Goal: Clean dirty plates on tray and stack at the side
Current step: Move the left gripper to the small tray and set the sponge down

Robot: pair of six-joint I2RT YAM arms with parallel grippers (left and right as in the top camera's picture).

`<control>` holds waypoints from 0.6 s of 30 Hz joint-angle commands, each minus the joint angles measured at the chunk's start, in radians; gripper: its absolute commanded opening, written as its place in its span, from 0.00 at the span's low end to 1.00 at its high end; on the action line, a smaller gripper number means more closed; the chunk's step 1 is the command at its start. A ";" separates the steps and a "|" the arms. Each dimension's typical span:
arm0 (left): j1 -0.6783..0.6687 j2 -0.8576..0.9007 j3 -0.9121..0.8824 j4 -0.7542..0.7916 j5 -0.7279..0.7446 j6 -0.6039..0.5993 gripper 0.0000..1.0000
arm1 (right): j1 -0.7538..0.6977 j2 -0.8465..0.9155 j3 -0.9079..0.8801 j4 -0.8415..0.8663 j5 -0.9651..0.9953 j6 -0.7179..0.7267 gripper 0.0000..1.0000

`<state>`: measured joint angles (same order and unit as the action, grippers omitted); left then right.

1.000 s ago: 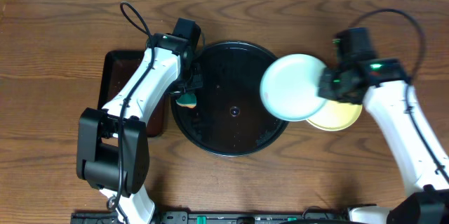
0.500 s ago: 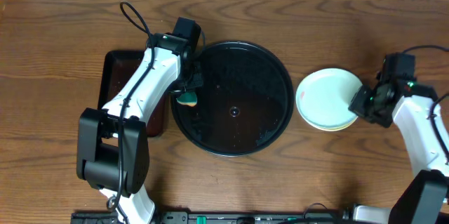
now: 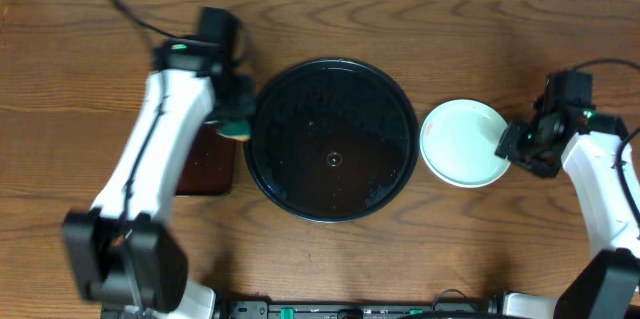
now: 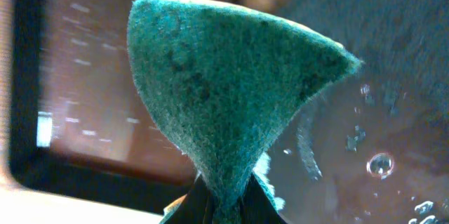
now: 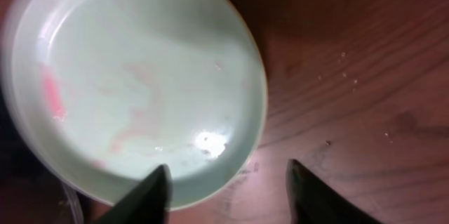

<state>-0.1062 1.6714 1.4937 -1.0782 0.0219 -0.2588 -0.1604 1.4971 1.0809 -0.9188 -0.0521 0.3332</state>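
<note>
Your right wrist view best shows pink smears on the plate (image 5: 133, 83); the right gripper (image 5: 228, 171) gapes. Your left gripper (image 4: 224, 206) pinches the sponge (image 4: 231, 90) at nine o'clock of the tray (image 3: 330, 191), fingertips mostly hidden.

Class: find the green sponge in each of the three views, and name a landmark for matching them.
Overhead: green sponge, at the round black tray's left edge.
Left wrist: sponge fills the centre, tray at right.
Right wrist: not in it.
Landmark: the tray, overhead and left wrist.
</note>
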 commanded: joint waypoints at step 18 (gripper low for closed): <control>0.240 0.237 -0.065 0.048 -0.003 0.183 0.17 | 0.148 -0.039 0.093 -0.035 -0.009 -0.044 0.75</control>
<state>0.1356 1.8816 1.4330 -1.0233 0.0193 -0.0814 -0.0254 1.4639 1.1633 -0.9485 -0.0586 0.3023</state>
